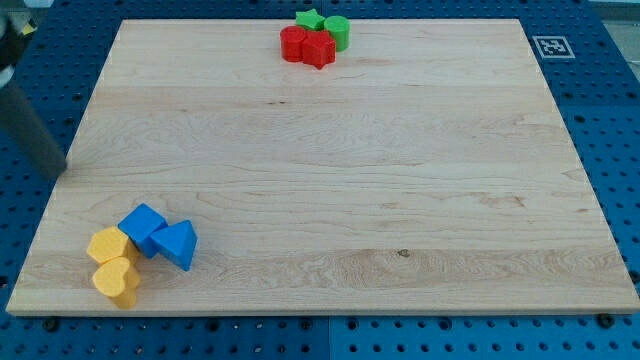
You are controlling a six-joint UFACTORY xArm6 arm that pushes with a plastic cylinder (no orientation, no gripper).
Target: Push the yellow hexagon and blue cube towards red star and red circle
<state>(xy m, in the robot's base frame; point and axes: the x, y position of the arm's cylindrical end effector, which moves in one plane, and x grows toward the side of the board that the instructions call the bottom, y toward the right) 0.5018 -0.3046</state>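
Two clusters well apart, yellow hexagon (107, 244) touching blue cube (143, 229), my tip (58, 170) near, no pincer visible.

No readable words, brands or numbers anywhere. Only sign present: a small square fiducial marker (549, 46), black pattern on white, on the tabletop (330, 170) at the corner toward the view's top right. Its pattern is too small to decode. Blocks carry no visible markings.
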